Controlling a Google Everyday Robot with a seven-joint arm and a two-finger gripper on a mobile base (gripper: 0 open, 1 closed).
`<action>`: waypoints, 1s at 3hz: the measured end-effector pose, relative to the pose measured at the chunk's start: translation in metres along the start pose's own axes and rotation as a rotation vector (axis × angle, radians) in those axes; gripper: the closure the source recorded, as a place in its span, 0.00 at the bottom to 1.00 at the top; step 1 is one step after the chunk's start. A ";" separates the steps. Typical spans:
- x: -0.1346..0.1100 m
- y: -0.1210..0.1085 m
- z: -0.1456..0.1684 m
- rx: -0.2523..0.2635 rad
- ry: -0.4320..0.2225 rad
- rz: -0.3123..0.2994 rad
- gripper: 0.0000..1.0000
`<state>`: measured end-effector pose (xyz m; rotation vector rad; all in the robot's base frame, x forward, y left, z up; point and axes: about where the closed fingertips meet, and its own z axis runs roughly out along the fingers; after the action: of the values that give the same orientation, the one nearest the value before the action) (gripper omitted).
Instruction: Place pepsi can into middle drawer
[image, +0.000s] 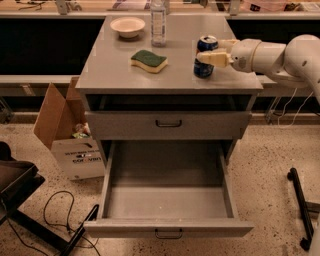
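Well, the dark-blue cylindrical pepsi can (203, 70) stands upright on the smooth grey counter (112, 72), right side. The cream gripper (209, 51) straddles it; whether the jaws are clamped, I cannot tell. Nearby lie a green-yellow sponge (149, 60), a bowl (127, 26) and a clear bottle (158, 22). Below, the middle drawer (167, 228) gapes open.

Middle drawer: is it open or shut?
Shut; it is the middle drawer that is pulled far out, its tray showing. The gripper is at the pepsi can.

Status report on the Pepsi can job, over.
Gripper at pepsi can on cabinet top. Middle drawer open below. Sponge apart, left of can.
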<state>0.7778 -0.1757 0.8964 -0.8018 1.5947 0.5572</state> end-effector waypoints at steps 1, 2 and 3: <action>0.000 0.000 0.000 0.000 0.000 0.000 0.70; 0.000 0.000 0.000 0.000 0.000 0.000 0.94; 0.000 0.000 0.000 0.000 0.000 0.000 1.00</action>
<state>0.7777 -0.1756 0.8966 -0.8022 1.5948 0.5567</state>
